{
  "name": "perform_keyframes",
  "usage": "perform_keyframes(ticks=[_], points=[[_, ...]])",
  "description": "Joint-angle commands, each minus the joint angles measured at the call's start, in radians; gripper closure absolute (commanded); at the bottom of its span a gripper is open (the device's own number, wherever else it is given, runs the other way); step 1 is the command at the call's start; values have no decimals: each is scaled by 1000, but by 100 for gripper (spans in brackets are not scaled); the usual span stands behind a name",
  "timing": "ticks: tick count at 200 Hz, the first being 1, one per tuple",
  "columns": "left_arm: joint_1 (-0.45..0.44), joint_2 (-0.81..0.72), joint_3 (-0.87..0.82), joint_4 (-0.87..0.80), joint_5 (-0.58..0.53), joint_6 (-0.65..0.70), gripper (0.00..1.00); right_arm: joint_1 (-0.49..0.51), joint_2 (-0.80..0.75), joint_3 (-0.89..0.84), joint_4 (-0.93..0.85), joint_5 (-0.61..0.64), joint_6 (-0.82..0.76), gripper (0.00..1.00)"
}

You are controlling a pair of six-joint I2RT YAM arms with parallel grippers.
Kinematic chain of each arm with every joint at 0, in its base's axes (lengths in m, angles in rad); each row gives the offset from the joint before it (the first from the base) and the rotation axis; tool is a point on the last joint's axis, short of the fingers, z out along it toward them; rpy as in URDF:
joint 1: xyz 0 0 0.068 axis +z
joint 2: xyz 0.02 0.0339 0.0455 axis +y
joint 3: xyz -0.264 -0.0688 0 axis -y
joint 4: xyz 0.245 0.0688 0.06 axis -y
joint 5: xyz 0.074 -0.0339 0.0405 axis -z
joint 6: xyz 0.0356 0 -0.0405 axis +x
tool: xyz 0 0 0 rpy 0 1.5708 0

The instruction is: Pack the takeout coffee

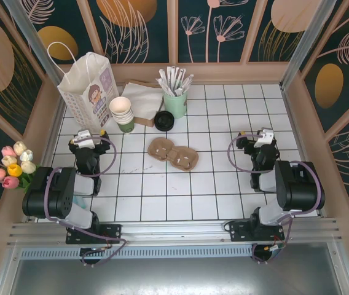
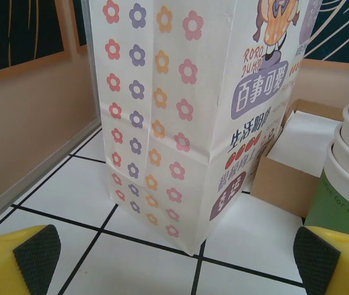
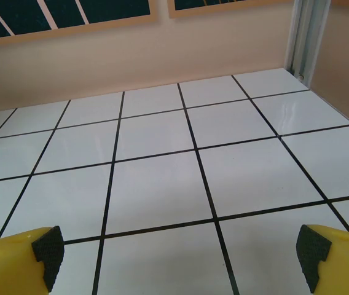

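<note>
Nothing is packed yet. Your left pincer (image 2: 176,255) and right pincer (image 3: 180,255) are both wide open and empty. The green cup (image 1: 125,126) stands far left on the worktop (image 1: 223,184), just right of the paper bag (image 1: 85,83), with a stack of cups (image 1: 121,107) nested in it. The black lid (image 1: 164,120) lies apart to its right. Lidding and bagging are still to do.

The table (image 1: 211,184) is white tile with black grid lines. The paper bag (image 2: 156,110) is white, printed with rows of pink, purple and orange flowers. The cup stack (image 1: 123,114) is cream with a green base. The lid (image 1: 164,120) is black, the carrier (image 1: 172,153) brown, the holder (image 1: 175,104) mint green.
</note>
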Motion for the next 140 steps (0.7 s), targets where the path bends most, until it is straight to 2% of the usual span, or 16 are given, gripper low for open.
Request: perform_keyframes(ticks=[1, 76, 140], points=[[-4, 2, 4, 32, -7, 11, 1, 5, 4, 13, 22, 10, 9, 1], [-3, 3, 4, 33, -7, 10, 1, -22, 4, 13, 22, -66, 24, 1], [-3, 5, 9, 26, -6, 8, 1, -24, 4, 13, 22, -66, 23, 1]])
